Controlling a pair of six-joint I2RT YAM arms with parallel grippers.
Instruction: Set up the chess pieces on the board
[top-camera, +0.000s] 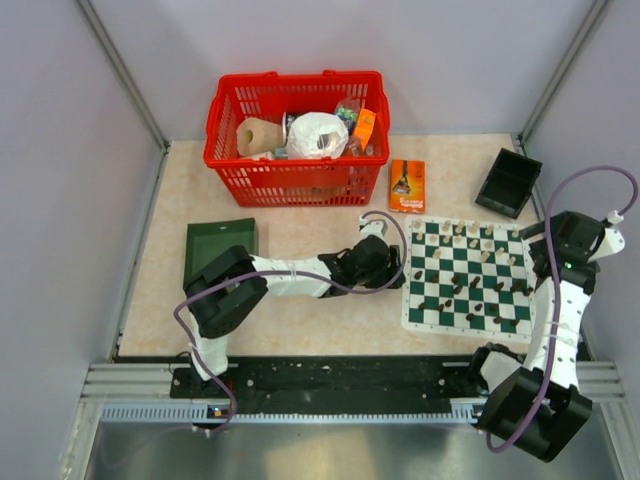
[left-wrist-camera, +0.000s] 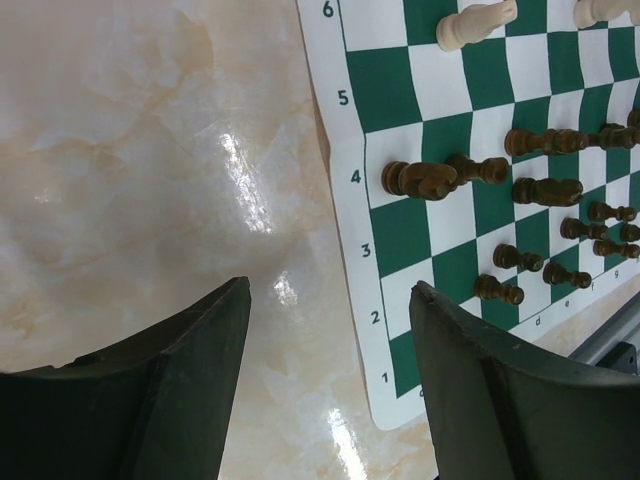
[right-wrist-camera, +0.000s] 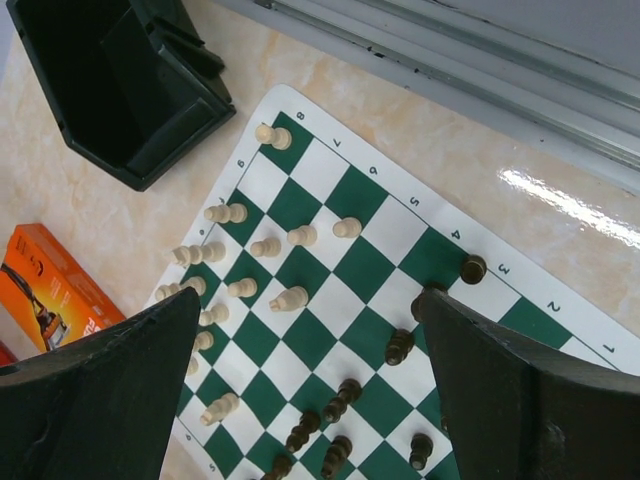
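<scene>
The board (top-camera: 425, 312), a green and white checked mat, lies on the right of the table. Cream chess pieces (top-camera: 470, 232) stand along its far rows and dark pieces (top-camera: 478, 295) are spread over the middle and near rows. My left gripper (top-camera: 390, 265) hovers open just off the board's left edge. In the left wrist view that gripper (left-wrist-camera: 330, 283) has bare tabletop and the board's numbered edge between its jaws, and dark pieces (left-wrist-camera: 430, 178) stand on the board (left-wrist-camera: 345, 200) beyond. My right gripper (right-wrist-camera: 310, 294) hangs open, holding nothing, high over the board (right-wrist-camera: 370, 265), above cream pieces (right-wrist-camera: 290, 298) and dark pieces (right-wrist-camera: 399, 346).
A red basket (top-camera: 297, 125) full of household items stands at the back. A dark green tray (top-camera: 220, 245) sits at the left. An orange box (top-camera: 407, 185) and a black tray (top-camera: 508, 182) lie behind the board.
</scene>
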